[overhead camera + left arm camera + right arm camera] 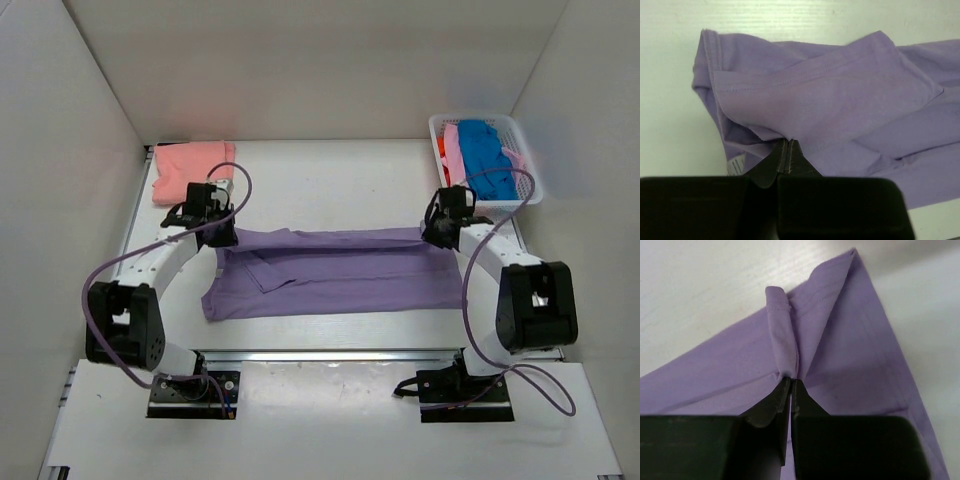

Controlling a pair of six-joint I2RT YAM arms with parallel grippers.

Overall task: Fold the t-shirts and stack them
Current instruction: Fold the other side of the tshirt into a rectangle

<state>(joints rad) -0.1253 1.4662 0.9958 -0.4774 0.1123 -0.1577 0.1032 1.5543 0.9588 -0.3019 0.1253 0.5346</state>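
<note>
- Lavender t-shirt (340, 280) lies across the desk's (330, 180) middle, a lengthwise fold in hand.
- Left end effector (788, 142) and right end effector (791, 379) each clamp its far edge.
- Next likely calls for letting go of that edge.

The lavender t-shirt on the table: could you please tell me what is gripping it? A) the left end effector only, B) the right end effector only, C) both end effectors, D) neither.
C: the left end effector and the right end effector are each pinched shut on a fold of the lavender t-shirt, at opposite ends.
</note>
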